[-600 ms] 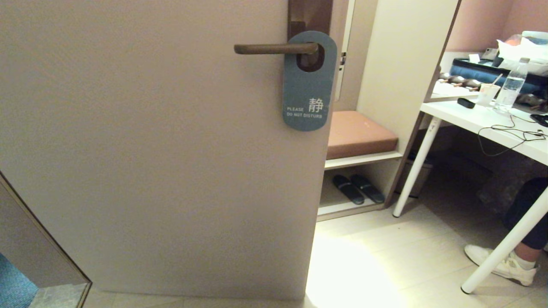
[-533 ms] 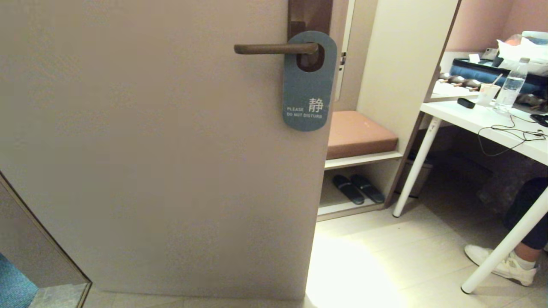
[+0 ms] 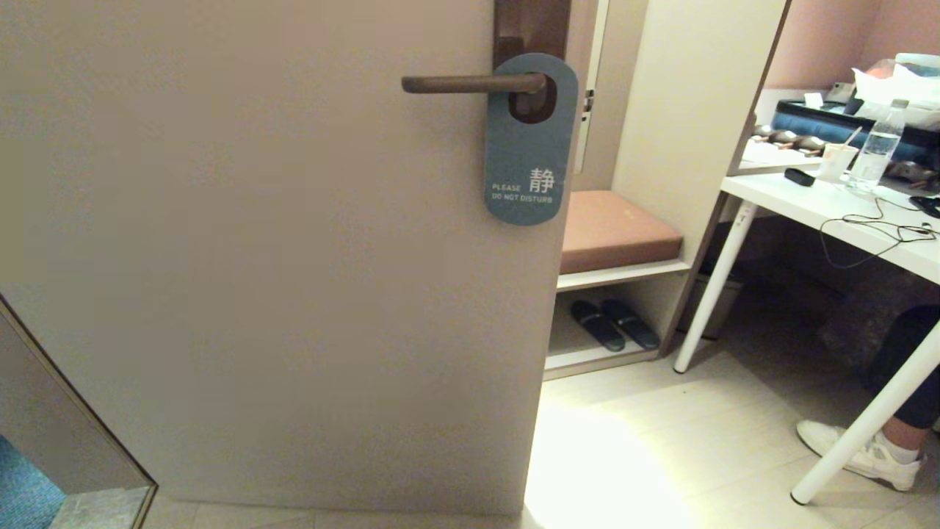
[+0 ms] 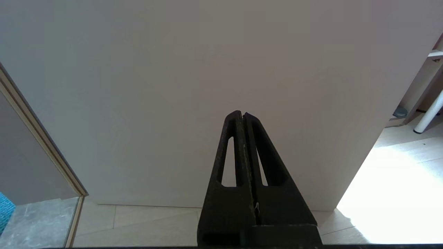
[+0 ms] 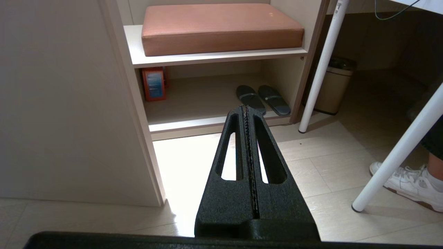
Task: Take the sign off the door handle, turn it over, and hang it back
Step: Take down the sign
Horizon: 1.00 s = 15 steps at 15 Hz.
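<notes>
The sign (image 3: 530,147) hangs by its oval hole on the door handle (image 3: 470,83), blue-grey "DO NOT DISTURB" face outward, near the door's right edge in the head view. The handle is a dark brown lever on a tall dark backplate (image 3: 532,26). Neither gripper shows in the head view. My left gripper (image 4: 241,114) is shut and empty, low down, facing the plain door panel. My right gripper (image 5: 246,108) is shut and empty, low down, pointing at the floor and the shelf unit. The sign and handle are out of both wrist views.
The beige door (image 3: 279,257) fills the left and middle. Right of it a shelf unit holds a brown cushion (image 3: 613,229) and slippers (image 3: 615,323). A white table (image 3: 830,209) with a bottle stands at right, with a person's shoe (image 3: 866,454) beside a table leg. A bin (image 5: 332,90) stands by the shelf unit.
</notes>
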Tool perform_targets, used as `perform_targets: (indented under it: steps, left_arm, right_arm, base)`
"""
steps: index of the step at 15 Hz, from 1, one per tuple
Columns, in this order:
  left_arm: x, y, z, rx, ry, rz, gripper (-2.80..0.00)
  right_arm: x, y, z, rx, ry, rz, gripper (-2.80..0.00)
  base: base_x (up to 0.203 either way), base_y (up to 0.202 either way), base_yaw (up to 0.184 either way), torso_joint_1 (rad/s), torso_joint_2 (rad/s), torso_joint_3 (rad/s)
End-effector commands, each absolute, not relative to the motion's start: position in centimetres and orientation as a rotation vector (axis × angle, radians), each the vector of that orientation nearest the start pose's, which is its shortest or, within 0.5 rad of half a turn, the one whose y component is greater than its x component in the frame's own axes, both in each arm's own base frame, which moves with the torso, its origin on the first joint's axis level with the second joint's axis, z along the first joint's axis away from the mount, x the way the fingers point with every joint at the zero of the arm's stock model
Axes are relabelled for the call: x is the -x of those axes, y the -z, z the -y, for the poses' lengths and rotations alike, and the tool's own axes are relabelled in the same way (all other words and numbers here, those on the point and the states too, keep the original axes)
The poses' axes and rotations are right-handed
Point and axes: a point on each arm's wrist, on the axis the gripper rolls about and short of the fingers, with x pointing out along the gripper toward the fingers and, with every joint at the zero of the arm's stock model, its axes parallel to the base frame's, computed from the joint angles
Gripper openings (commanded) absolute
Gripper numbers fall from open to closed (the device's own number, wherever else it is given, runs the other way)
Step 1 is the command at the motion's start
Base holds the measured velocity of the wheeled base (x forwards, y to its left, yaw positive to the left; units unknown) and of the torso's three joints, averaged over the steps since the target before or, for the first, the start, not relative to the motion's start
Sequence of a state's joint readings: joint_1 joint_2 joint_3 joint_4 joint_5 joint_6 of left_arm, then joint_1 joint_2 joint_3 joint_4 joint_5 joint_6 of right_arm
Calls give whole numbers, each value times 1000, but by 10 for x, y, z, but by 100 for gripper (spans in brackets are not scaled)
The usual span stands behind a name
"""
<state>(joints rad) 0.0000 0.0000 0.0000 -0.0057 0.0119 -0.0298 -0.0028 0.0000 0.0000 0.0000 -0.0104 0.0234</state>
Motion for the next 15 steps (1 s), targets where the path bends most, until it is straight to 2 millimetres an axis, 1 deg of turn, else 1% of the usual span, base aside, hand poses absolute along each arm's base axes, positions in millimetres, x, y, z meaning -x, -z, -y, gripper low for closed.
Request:
perform_targets:
  steps: [1,15]
  left_arm:
    - [23,-76,0,31,-12,6,-280]
    - [23,-76,0,31,-12,6,-280]
  right_arm:
    - [23,-75,0,-23,13,0,-280]
    - [23,-75,0,-9,4,0,-280]
  base:
    - [0,0,0,0,0,0]
    - [0,0,0,0,0,0]
